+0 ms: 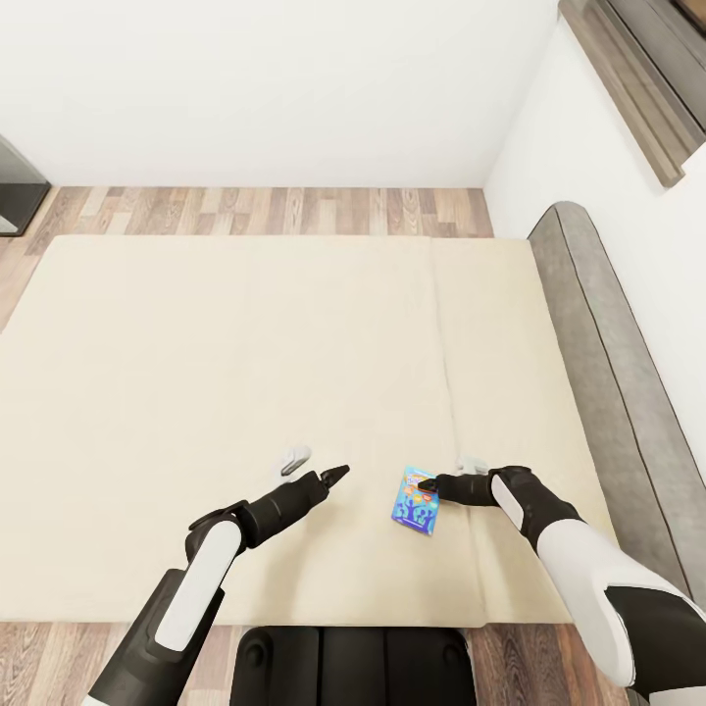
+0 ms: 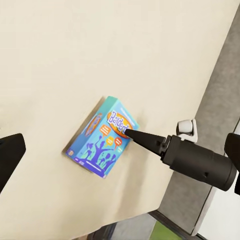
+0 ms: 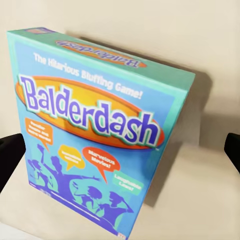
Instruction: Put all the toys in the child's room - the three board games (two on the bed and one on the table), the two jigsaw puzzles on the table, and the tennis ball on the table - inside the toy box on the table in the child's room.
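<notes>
Balderdash, the small blue board game [image 3: 95,135], is lying flat on the bed [image 1: 245,392] with the right tool [image 1: 428,484] reaching over it, jaws apart and not yet gripping. Nearby, the left tool [image 1: 316,469] is hovering apart and empty. Judging from this, packing is barely under way.

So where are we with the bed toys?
Nothing visibly finished from here. In hand: the right pincer is at the blue Balderdash board game lying on the bed, its tip above the box's top face, pads apart, no grip yet. The left pincer hovers nearby with nothing in it. Left: grasp the box and carry it to the toy box.
</notes>
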